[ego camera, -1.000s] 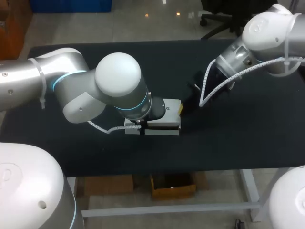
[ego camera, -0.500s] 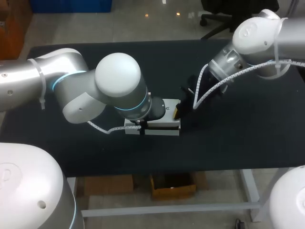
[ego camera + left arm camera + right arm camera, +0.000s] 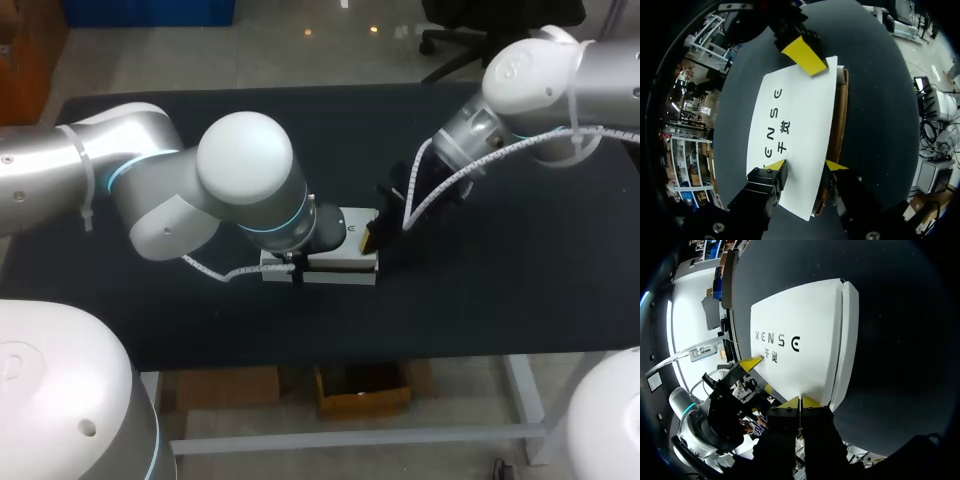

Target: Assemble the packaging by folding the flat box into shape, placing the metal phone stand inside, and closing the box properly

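"Head view, biggest first: what is there?"

"A black table (image 3: 520, 290). The left arm (image 3: 160, 190) stretches in over its middle. The right arm (image 3: 540, 80) slants down from the right. Both end at the white box (image 3: 345, 268)."

"Where does the box sit from each gripper?"

"It lies flat with its top up, running straight ahead of the left gripper (image 3: 806, 165). That gripper's fingers stand apart. One yellow tip is on the box's white top and the other is just beside the top's edge, so nothing is clamped. The right gripper (image 3: 800, 401) is at the box's other end. Its two tips are pressed together with nothing between them, touching the end edge of the white top."
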Robot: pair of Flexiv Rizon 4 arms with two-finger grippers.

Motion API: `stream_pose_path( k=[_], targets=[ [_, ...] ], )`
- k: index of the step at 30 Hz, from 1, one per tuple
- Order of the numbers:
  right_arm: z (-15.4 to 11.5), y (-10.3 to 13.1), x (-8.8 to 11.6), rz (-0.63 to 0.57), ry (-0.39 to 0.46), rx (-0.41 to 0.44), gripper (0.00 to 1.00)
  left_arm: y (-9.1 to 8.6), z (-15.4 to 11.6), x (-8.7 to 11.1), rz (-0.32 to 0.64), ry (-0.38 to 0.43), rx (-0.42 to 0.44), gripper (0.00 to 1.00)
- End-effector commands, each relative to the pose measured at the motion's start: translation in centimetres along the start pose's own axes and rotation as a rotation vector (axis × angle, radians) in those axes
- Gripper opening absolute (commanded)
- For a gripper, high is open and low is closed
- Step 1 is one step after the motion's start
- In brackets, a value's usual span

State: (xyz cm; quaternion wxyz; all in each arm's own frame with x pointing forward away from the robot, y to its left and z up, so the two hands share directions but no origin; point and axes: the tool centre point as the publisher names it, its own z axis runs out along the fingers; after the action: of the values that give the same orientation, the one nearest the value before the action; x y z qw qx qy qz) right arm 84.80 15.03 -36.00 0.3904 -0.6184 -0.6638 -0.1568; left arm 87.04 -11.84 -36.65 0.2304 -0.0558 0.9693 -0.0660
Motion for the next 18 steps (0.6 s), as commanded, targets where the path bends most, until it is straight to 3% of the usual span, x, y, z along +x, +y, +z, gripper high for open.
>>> stream_pose_path(
  k=[1,11,18],
  targets=[
    [0.2,-0.1,-0.1,0.000,0.001,0.002,0.00,0.1,-0.5,0.2,0.001,-0.008,0.001,0.46],
    [0.4,-0.3,-0.4,0.003,0.010,0.000,0.00,1.0,-2.1,0.3,-0.012,-0.036,0.020,0.48],
    [0.2,-0.3,-0.5,0.004,0.012,-0.005,0.00,1.9,-4.5,-0.4,-0.043,-0.019,0.113,0.35]
  ],
)
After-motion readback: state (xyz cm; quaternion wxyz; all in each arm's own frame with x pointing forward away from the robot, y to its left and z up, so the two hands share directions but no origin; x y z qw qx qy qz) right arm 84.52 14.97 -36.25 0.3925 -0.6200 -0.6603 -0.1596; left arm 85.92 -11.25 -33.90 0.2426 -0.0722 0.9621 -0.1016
